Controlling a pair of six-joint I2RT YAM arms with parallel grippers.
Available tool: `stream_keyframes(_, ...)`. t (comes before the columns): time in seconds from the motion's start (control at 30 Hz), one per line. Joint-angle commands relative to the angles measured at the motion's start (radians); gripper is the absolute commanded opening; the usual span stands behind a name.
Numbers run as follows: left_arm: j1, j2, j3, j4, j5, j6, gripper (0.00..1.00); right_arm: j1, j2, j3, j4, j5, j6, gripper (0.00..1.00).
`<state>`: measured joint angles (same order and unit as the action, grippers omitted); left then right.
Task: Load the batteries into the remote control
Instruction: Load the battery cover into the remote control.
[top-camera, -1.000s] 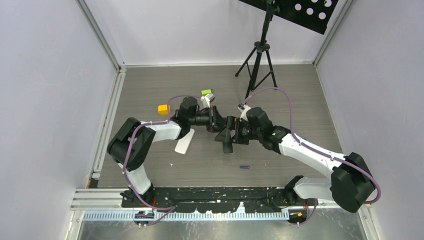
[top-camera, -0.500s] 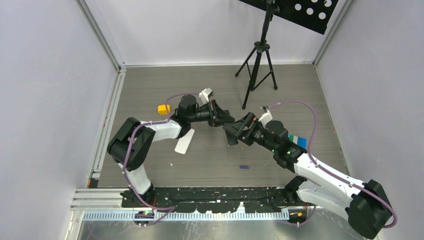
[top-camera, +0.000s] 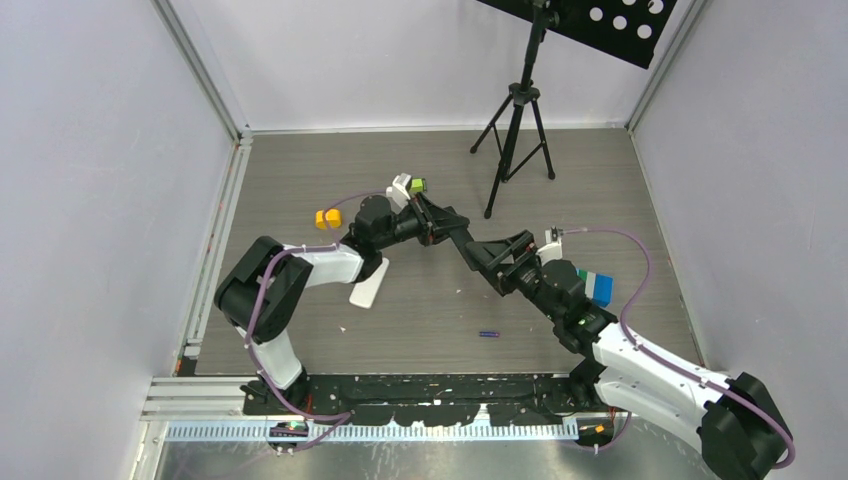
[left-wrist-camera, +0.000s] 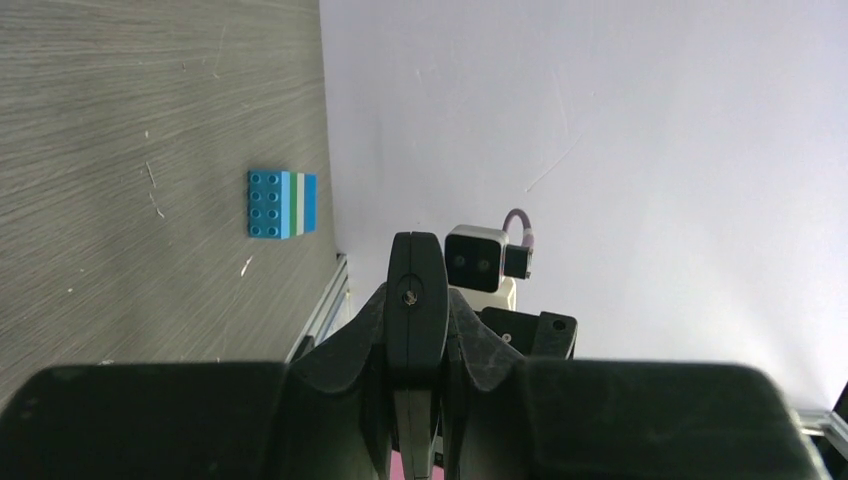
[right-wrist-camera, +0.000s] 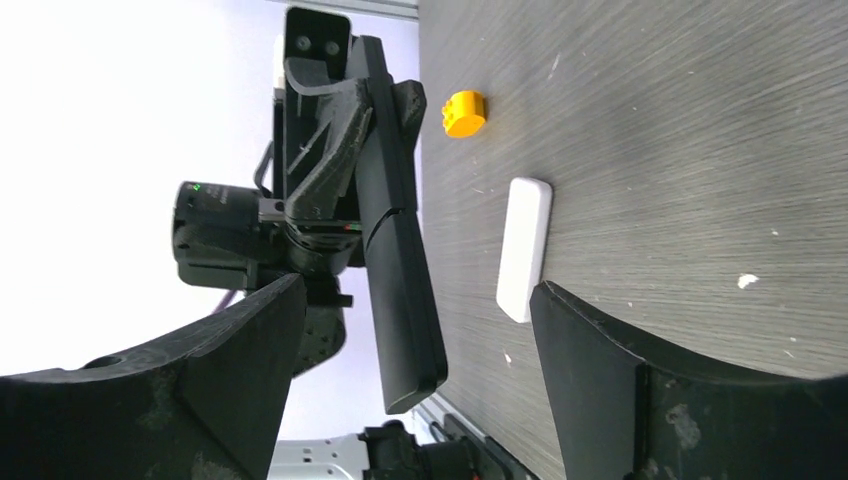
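Note:
My left gripper (top-camera: 443, 222) is shut on one end of the black remote control (top-camera: 465, 243) and holds it above the floor, pointing right. In the left wrist view the remote (left-wrist-camera: 417, 290) shows edge-on between the fingers. My right gripper (top-camera: 488, 265) is open, and the remote's free end (right-wrist-camera: 400, 290) lies between its spread fingers without touching them. One blue-purple battery (top-camera: 488, 333) lies on the floor near the front. The other batteries are not in view.
A white flat cover (top-camera: 368, 282) lies on the floor under the left arm and also shows in the right wrist view (right-wrist-camera: 525, 248). There are also a yellow block (top-camera: 327, 217), a small green object (top-camera: 417, 185), a blue block (top-camera: 598, 285) and a black tripod (top-camera: 520, 130) at the back.
My right arm has drawn back to the right and its gripper has begun to close around the remote's free end. My left gripper has swung the remote up and toward the back.

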<state>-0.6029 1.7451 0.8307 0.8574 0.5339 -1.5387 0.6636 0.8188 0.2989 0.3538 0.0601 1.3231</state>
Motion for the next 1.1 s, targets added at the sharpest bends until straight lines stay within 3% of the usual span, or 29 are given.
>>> stream_keyframes(0.0,-0.02,-0.074,-0.024,0.085,-0.089,-0.041,0.0,-0.002,0.015,-0.025,0.14,0.079,0.075,0.85)
stream_keyframes(0.17,-0.048,-0.09,-0.053,0.121,-0.154,-0.075,0.0,-0.003,0.04,-0.038,0.2,0.109,0.085,0.73)
stream_keyframes(0.37,-0.066,-0.099,-0.05,0.132,-0.176,-0.093,0.0,-0.002,0.086,-0.043,0.235,0.094,0.103,0.42)
stream_keyframes(0.57,-0.094,-0.099,-0.053,0.199,-0.205,-0.137,0.0,-0.002,0.146,-0.038,0.283,0.077,0.117,0.19)
stream_keyframes(0.83,-0.143,-0.108,-0.037,0.205,-0.188,-0.169,0.0,-0.003,0.26,-0.016,0.436,0.058,0.081,0.17)
stream_keyframes(1.07,-0.156,-0.138,-0.074,0.208,-0.182,-0.18,0.0,-0.008,0.386,0.071,0.553,-0.066,-0.009,0.17)
